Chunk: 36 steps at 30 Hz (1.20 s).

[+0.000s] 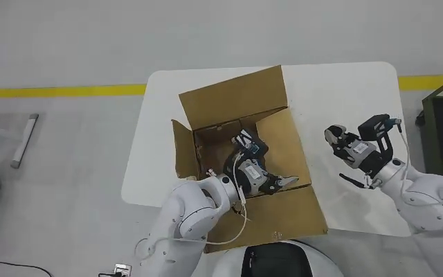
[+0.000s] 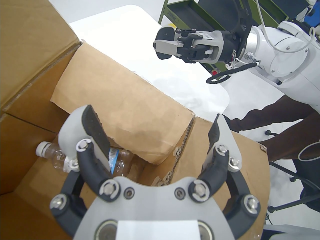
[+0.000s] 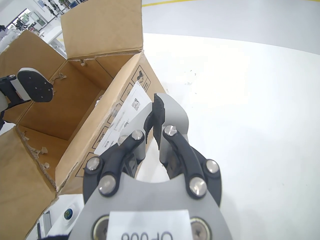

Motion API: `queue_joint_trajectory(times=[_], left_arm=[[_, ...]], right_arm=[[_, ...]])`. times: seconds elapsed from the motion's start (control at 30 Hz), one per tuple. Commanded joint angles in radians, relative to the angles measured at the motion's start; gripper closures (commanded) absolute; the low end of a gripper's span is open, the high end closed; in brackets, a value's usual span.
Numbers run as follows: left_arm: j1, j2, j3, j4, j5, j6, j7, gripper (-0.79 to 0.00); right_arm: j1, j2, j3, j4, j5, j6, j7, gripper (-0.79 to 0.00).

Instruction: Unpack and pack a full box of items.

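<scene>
An open cardboard box [image 1: 235,100] stands in the middle of the white table [image 1: 346,90]. My left gripper [image 1: 280,182] hangs over the box's near right part, open with its fingers [image 2: 90,126] wide apart and nothing between them. A clear plastic bottle [image 2: 50,153] with a white cap lies on the box floor below it. My right gripper [image 1: 334,135] is shut and empty, held above the bare table to the right of the box [image 3: 75,96]. It also shows in the left wrist view as the right gripper [image 2: 163,46], beyond the box's right flap.
The box's flaps stand out on all sides but the right, where the flap is folded inward; the far flap [image 3: 105,18] rises tall. A white label [image 3: 125,121] is stuck on the box's right outer wall. A green shelf cart [image 2: 200,8] stands off the table's right edge. Bare table lies right of the box.
</scene>
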Motion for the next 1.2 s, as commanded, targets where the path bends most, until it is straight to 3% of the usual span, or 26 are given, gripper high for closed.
queue_joint_trajectory(times=[0.0, 0.13, 0.3, 0.5, 0.77, 0.97, 1.17], left_arm=[[0.002, 0.0, 0.002, 0.001, 0.003, -0.002, 0.003, -0.785], [0.034, -0.002, 0.038, 0.048, -0.021, 0.048, 0.042, -0.785], [0.007, -0.016, 0.071, 0.092, -0.021, 0.232, 0.058, -0.785], [-0.029, -0.029, 0.032, 0.169, -0.229, 0.358, 0.074, -0.785], [-0.073, -0.037, 0.032, 0.26, -0.331, 0.43, 0.063, -0.785], [-0.084, -0.038, 0.036, 0.303, -0.374, 0.431, 0.053, -0.785], [-0.088, -0.041, 0.031, 0.328, -0.499, 0.397, 0.053, -0.785]], right_arm=[[0.001, -0.001, -0.009, 0.0, -0.003, -0.007, -0.004, 0.0], [0.005, -0.004, -0.027, 0.006, -0.011, -0.009, -0.014, 0.0], [0.011, -0.006, -0.045, 0.012, -0.016, -0.01, -0.014, 0.0], [0.011, -0.008, -0.057, 0.013, -0.022, -0.011, -0.009, 0.0], [0.02, -0.01, -0.077, 0.022, -0.025, -0.012, 0.015, 0.0], [0.03, -0.013, -0.09, 0.029, -0.023, -0.009, 0.023, 0.0], [0.037, -0.014, -0.094, 0.035, -0.02, -0.009, 0.03, -0.089]])
